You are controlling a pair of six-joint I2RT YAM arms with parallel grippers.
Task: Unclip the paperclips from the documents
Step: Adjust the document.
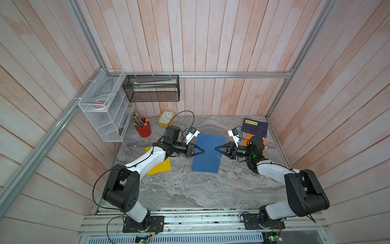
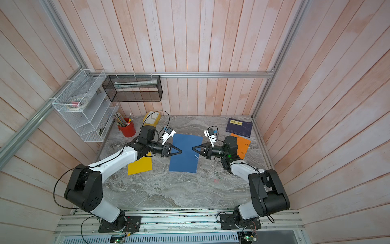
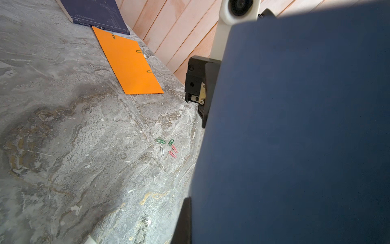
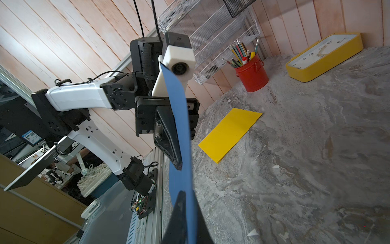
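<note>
On the blue document [image 1: 207, 162]: silver paperclip [image 1: 219, 157] at its edge

The paperclip sits just beside the right gripper [image 1: 216, 148]; whether its fingers grip cannot be told. The left gripper [image 1: 202, 151] pinches the document from the opposite edge, fingers pressed onto it.

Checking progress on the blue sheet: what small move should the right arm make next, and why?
Probably slide the right gripper along the edge of the blue sheet to the silvery paperclip clipped there, and pinch it. The left gripper is shut on the opposite edge, so the sheet looks braced for pulling.
</note>
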